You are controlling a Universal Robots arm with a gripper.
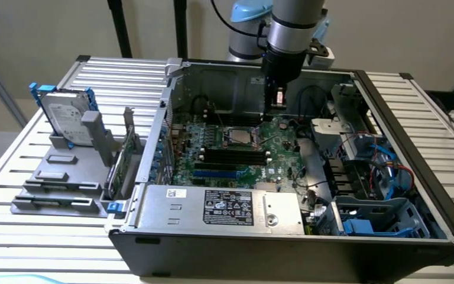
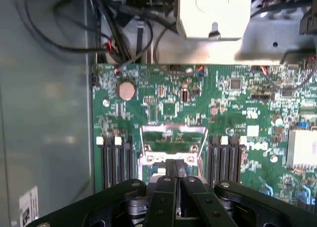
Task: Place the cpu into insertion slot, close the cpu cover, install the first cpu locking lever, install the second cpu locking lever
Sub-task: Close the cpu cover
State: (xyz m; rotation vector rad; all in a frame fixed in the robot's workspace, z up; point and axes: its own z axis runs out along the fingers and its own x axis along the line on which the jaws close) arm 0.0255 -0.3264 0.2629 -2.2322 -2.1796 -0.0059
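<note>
Slatted metal tabletop (image 1: 6,177) spans the frame; plain beige wall (image 1: 38,29) behind. At left, a hard drive (image 1: 65,115) stands upright in a grey fixture (image 1: 61,177). At centre, an open computer case (image 1: 290,254) lies on its side, green motherboard (image 1: 282,160) exposed. The insertion slot (image 1: 240,137) sits mid-board, silvery-rimmed, beside the black memory slots. The cpu cover (image 2: 173,138) is at the slot; flat or raised, cannot tell. The end effector (image 1: 275,109) hangs at upper centre, above the board, to the right of the slot, clenched, grasping nothing.
</note>
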